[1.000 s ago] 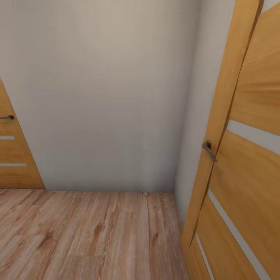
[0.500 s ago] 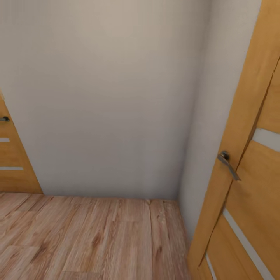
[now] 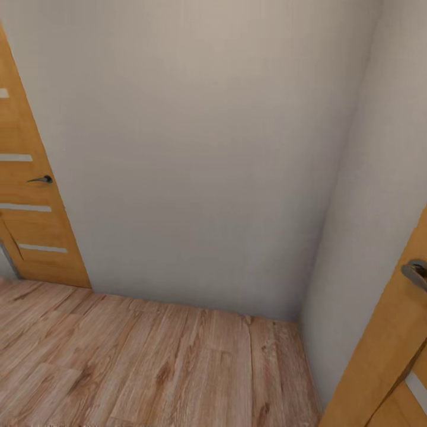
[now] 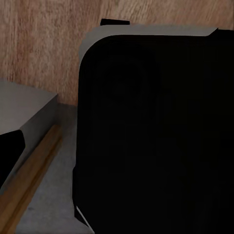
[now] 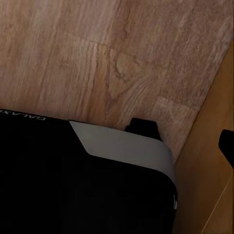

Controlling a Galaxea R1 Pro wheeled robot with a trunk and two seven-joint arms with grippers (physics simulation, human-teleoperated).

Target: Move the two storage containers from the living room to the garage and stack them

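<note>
While facing a white wall (image 3: 196,148) | wood-plank floor (image 3: 148,367), two doors | jaws' state: cannot tell

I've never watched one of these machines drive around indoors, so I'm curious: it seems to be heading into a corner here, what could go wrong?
Three risks, judging from the pictures:
1. The plain wall is straight ahead, so driving on could bump it.
2. The wooden door on the right stands very close, and its handle could catch the robot's side.
3. No orange tubs can be seen, and the floor is wood planks, so it may be off course for the garage.
</note>
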